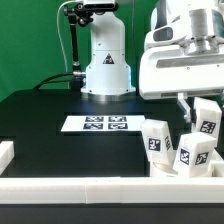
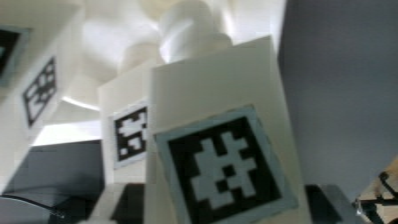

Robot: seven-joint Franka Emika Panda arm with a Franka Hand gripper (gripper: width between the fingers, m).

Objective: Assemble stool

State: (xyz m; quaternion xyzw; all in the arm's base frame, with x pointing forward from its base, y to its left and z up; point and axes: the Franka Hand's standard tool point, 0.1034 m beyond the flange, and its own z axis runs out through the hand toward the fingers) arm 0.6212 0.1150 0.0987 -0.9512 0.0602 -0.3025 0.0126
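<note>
Legs crowd the exterior view's right corner of the worktop (image 1: 40, 115), gathered on the disc (image 1: 172, 172). My pincer (image 1: 197, 108) is clamped on one leg (image 1: 207, 118), lifted upright above two others (image 1: 158, 140), probably so its end can meet a socket.

In the exterior view the arm's wrist housing (image 1: 185, 55) runs off the top and right edges, so much of the arm is unseen. The fingers (image 1: 190, 108) are partly covered by the upper leg (image 1: 207, 118), and whether they clamp it cannot be made out. That leg is itself just inside the right edge. The disc (image 1: 190, 172) is mostly hidden behind two other legs (image 1: 158, 140) and the front rail (image 1: 100, 188). In the wrist view the nearest of several legs fills the centre, blurred, its lower end cut off; two other legs show plainly behind it.
</note>
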